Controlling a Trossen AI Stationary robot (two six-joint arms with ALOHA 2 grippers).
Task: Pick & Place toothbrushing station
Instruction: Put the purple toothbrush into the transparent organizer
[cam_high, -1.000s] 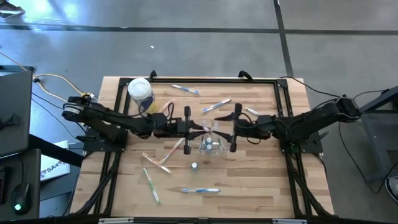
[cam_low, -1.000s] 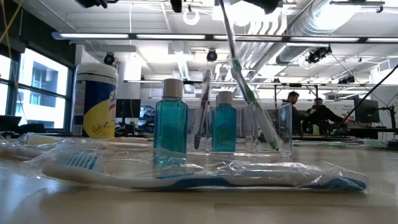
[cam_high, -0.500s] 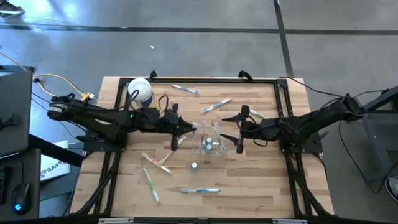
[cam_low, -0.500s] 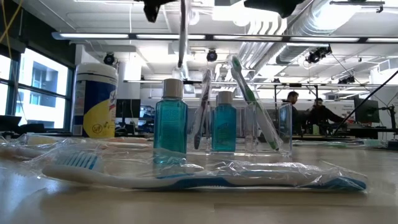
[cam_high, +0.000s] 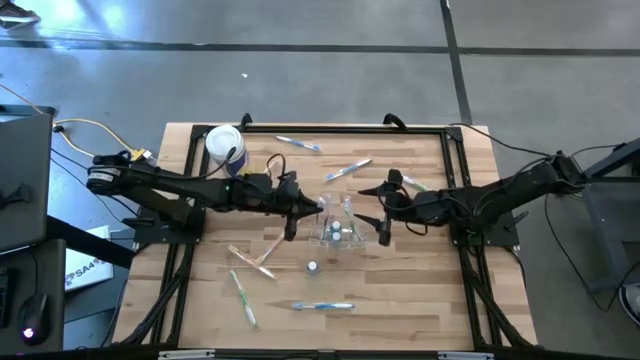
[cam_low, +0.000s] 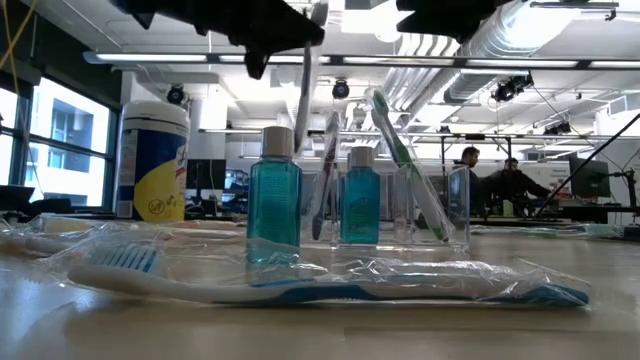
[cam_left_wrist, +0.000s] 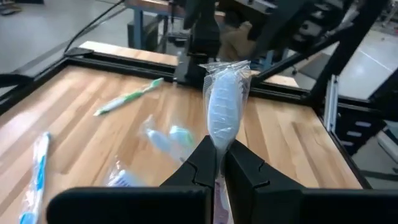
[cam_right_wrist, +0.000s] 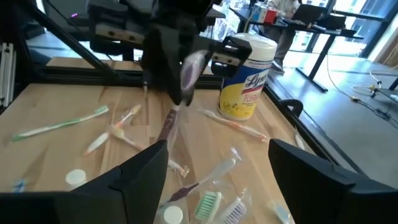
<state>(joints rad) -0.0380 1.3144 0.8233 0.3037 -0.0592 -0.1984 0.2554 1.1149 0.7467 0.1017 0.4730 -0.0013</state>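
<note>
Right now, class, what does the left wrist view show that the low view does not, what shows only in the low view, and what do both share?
Only the left wrist view: a green toothbrush lying on the table.
Only the low view: two blue bottles, the yellow-labelled canister, people in the room behind.
Both: the left gripper's fingers shut on a wrapped toothbrush, raised off the table.

A white-lidded round canister (cam_high: 225, 148) with a yellow label stands upright near the wooden table's (cam_high: 420, 300) far left corner. A yellow cable (cam_high: 85, 128) trails off that side. Two people (cam_low: 500, 182), apparently seated, show in the room beyond.
</note>
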